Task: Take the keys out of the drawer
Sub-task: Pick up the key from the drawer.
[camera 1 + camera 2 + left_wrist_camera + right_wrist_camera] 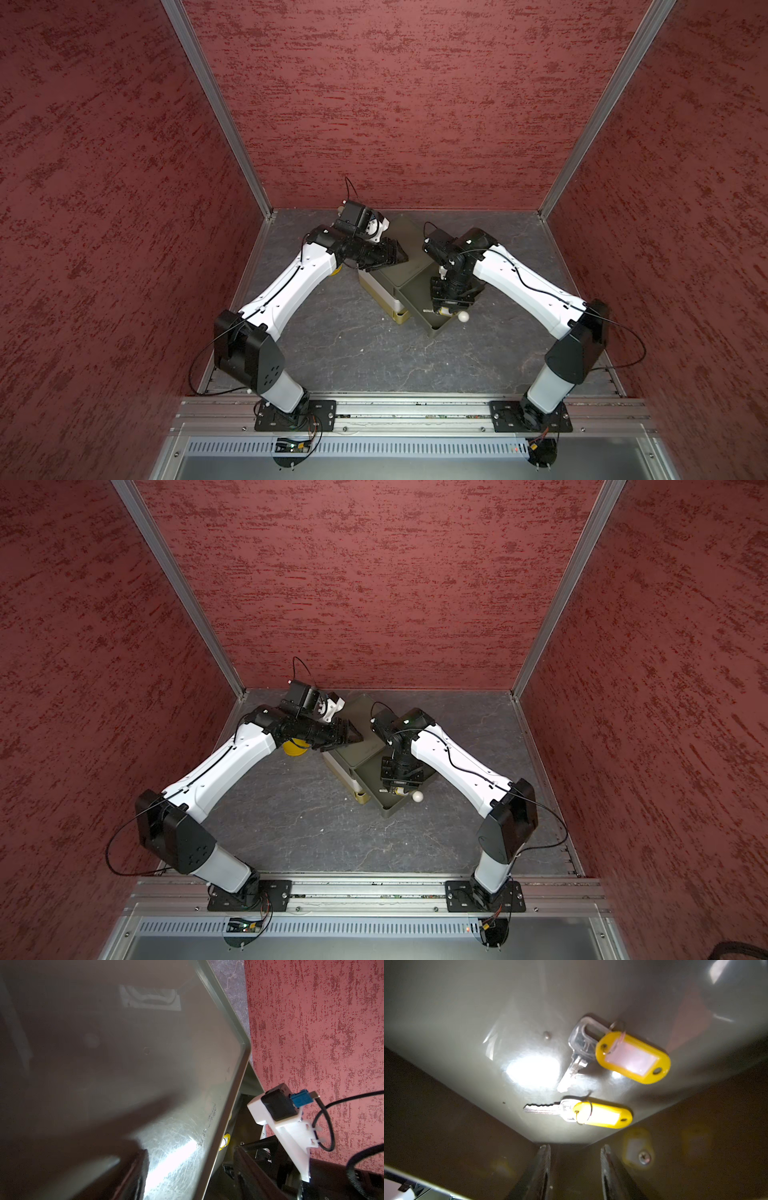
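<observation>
I have the right gripper point(575, 1147) down in the drawer point(446, 1012), jaws half-spread and empty, the nearer yellow-tagged key point(577, 1112) just ahead, long axis lying finger-to-finger; the left gripper point(398, 255), part open, rests farther off atop the cabinet point(409, 232).

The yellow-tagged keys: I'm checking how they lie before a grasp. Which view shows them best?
Right wrist: both yellow-tagged keys lie unobstructed on the drawer floor, ahead of the right gripper. In both top views that gripper hides them almost wholly. Left wrist shows mostly the cabinet top.
</observation>
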You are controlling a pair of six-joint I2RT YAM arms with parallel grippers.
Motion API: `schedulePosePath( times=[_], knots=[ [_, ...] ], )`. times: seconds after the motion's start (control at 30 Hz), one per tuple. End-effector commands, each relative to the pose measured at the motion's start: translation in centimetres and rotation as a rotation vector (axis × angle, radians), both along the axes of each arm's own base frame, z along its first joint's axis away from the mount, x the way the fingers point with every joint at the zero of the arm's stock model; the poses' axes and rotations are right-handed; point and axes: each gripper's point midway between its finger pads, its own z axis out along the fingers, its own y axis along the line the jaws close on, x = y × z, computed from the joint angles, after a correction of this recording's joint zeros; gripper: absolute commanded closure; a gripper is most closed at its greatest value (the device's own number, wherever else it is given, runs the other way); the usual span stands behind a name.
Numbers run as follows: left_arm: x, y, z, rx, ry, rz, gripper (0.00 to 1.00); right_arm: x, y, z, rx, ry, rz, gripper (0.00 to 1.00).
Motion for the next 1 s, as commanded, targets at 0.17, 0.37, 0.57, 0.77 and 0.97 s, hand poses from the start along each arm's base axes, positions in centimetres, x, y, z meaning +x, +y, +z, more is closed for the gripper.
schedulePosePath(
  times=[0.17,0.37,0.57,0.77,0.97],
  knots=[
    [-0.7,0.4,-0.3,0.02,0.006,-0.012,0.32,0.5,0.4,-1.5,-0.019,-0.008,-0.005,0.6],
    [-0.7,0.3,-0.5,0.015,0.012,-0.017,0.32,1.1,0.5,-1.7,-0.028,-0.023,0.0,0.64],
    [-0.7,0.2,-0.8,0.015,0.019,-0.021,0.32,1.5,0.5,-2.0,-0.042,-0.03,0.002,0.7],
    [-0.7,0.2,-1.0,0.012,0.024,-0.021,0.32,1.8,0.1,-1.9,-0.066,-0.046,0.003,0.69],
    [-0.5,0.2,-1.1,0.009,0.029,-0.022,0.32,2.2,-0.3,-2.2,-0.086,-0.058,0.001,0.66]
  ],
)
